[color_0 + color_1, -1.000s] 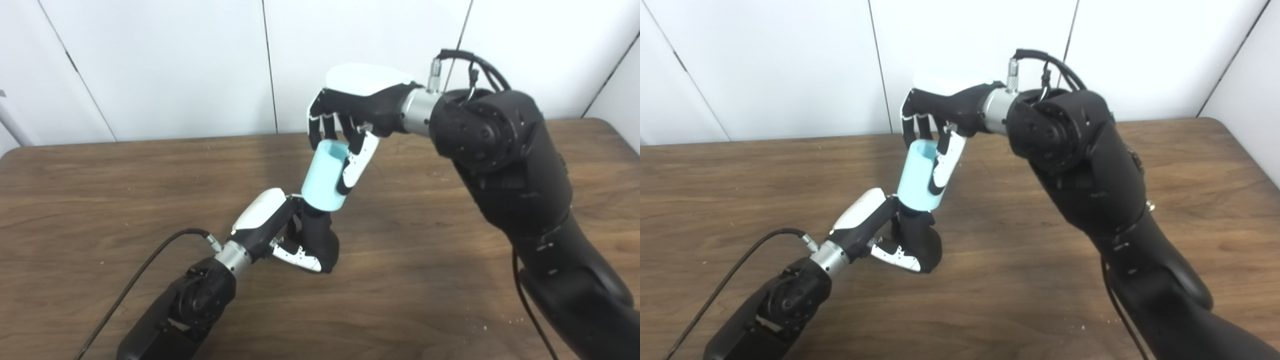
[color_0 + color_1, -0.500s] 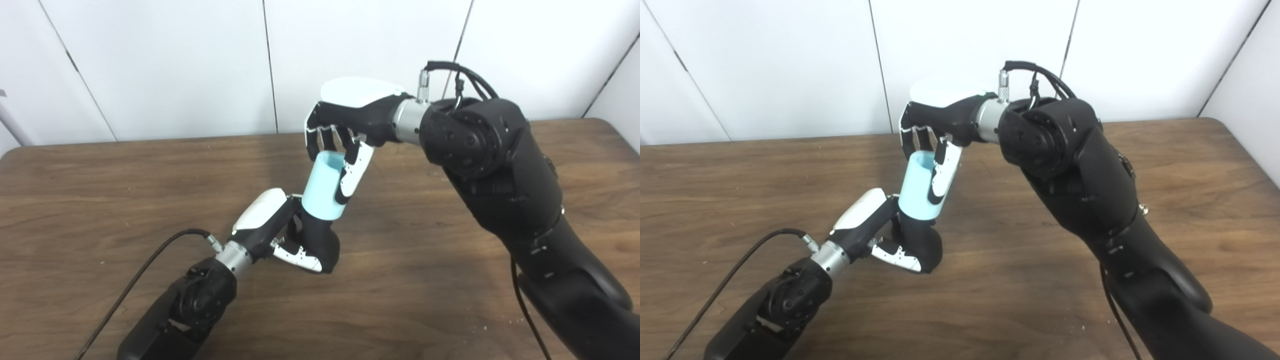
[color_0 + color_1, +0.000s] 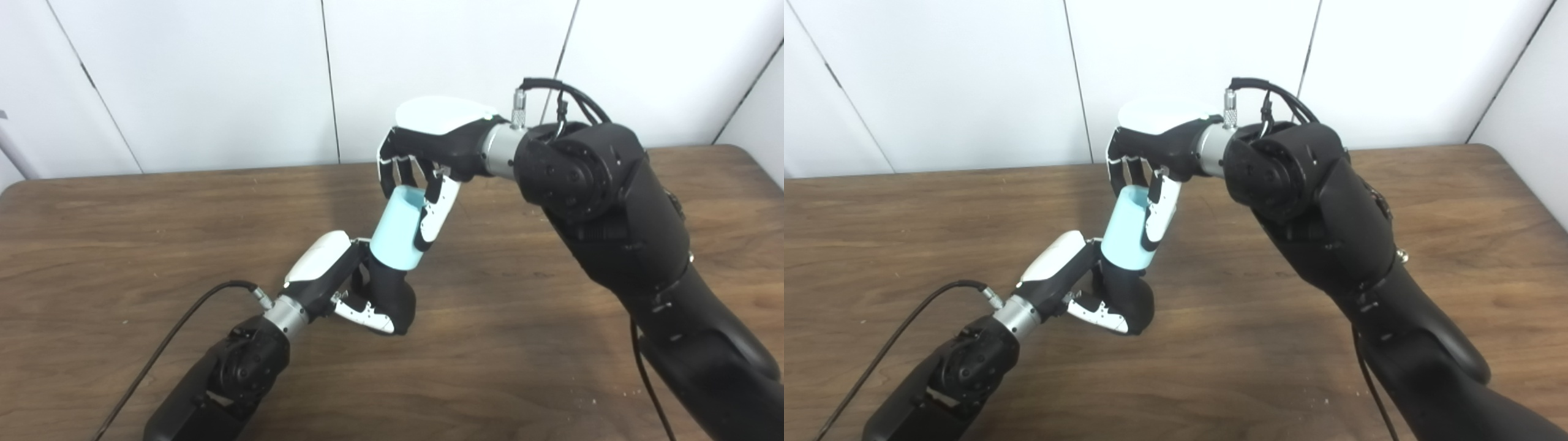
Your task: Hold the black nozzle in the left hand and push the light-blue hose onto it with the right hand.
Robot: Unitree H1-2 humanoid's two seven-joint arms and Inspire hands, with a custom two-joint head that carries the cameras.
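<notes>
Light-blue hose (image 3: 397,229) is what we see first: a short, pale sleeve tilted with its open top leaning up and to the right, raised above the brown wooden counter (image 3: 122,220) near the middle of the scene. Its lower end sits over the black nozzle (image 3: 390,293), so that the two meet in a line, the dark body coming out from under the blue rim and running down toward the counter. We find our left hand (image 3: 343,282) wrapped around that nozzle, its fingers closed on the lower part and its white back plate turned upward; whether the nozzle's base touches the counter we cannot tell, since the fingers (image 3: 365,315) cover it. Our right hand (image 3: 1151,165) comes in from above and grips the hose near its open top, with the thumb (image 3: 433,208) lying down the near side of the sleeve and the other fingers curled over the far side of the rim. The right forearm (image 3: 1323,208) is bent high over the counter, and a dark cable (image 3: 566,98) loops off its wrist. Another cable (image 3: 177,331) trails from the left wrist across the counter toward the lower left. Behind the counter stands a white panelled wall (image 3: 214,73).
</notes>
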